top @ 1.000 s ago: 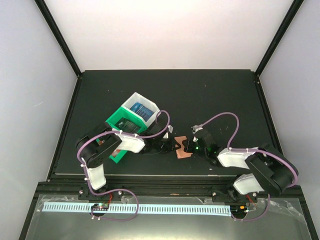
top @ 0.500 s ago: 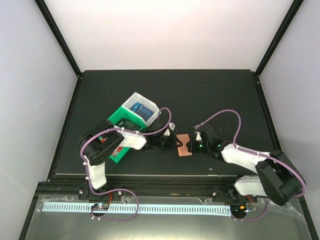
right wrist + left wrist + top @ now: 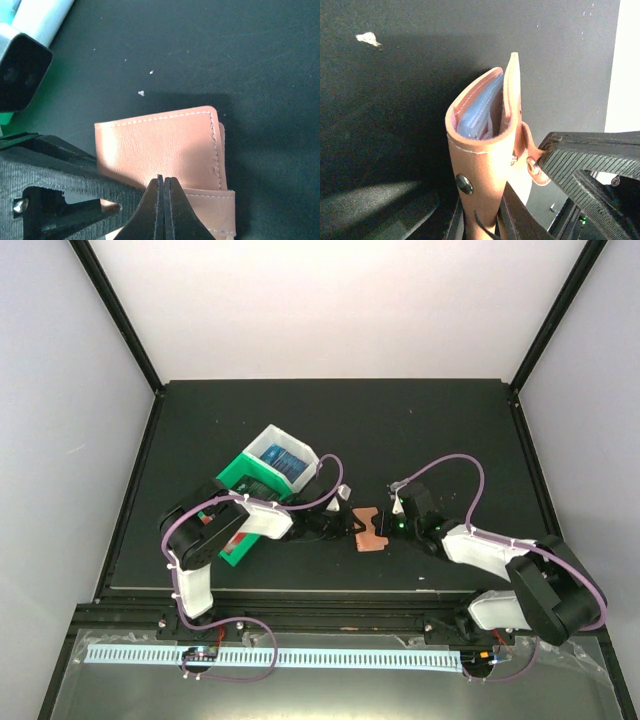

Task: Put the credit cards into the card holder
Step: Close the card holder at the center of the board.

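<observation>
Because both black arms crowd over it in the top view, the salmon-brown leather-like folding card holder shows there only as a small patch above the dark surface, between the two arms. Whether it rests on that surface cannot be told. In the left wrist view its lower end runs off the frame, where the left tool is clamped on it. Its leaves stand slightly apart, with pale blue pockets inside. The right tool has its fingers pressed together with nothing seen between them. Their tips lie over the holder's outer face, beside the snap tab, but contact is unclear. The credit cards are a blue blur in the white plastic bin. Darker shapes lie in the adjoining green plastic bin, which the left arm partly covers. Compared with a second ago, the right arm has risen a little and shifted slightly to the right, its tool staying close to the card holder. The card holder itself has shifted slightly away from the near edge, and the bins have stayed put.
</observation>
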### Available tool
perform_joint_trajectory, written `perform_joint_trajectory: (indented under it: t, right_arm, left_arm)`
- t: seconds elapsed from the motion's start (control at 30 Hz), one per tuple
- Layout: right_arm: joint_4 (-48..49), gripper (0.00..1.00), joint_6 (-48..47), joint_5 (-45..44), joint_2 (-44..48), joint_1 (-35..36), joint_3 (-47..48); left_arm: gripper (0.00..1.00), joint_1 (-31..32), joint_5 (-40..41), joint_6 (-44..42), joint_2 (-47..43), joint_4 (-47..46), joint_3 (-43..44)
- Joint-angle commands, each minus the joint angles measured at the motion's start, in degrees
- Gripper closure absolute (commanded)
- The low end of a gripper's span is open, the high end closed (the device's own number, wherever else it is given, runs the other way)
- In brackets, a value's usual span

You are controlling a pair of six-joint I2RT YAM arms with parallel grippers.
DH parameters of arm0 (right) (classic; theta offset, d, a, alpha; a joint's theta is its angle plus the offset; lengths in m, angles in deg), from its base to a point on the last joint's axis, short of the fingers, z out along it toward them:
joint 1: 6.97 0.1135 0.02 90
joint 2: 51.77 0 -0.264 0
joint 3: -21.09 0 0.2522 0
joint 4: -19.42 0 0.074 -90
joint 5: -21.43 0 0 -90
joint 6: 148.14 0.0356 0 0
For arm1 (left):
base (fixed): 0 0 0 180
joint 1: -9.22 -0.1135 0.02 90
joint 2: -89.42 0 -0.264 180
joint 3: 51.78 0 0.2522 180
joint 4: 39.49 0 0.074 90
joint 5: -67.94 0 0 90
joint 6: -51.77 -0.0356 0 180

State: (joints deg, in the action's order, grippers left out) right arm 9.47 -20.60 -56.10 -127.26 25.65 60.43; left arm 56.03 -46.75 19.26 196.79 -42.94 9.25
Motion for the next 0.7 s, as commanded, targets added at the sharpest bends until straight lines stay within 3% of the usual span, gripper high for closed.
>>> perform_joint_trajectory:
  t: [0.0, 0.33, 0.67]
  right_arm:
    - [6.04, 0.99, -1.04, -0.81, -1.30, -0.27, -0.67]
    - [6.72, 0.99, -1.39, 0.69, -3.82, -0.27, -1.98]
    - [3.90, 0.99, -1.78, 2.03, 0.30, -0.28, -2.09]
  left_arm:
    - [0.99, -1.08, 4.26, -0.98, 2.22, 2.76, -2.12]
    - [0.98, -1.89, 3.61, -0.10, 2.58, 0.87, -2.88]
    - [0.98, -1.98, 3.62, 0.01, 2.93, 0.48, -3.16]
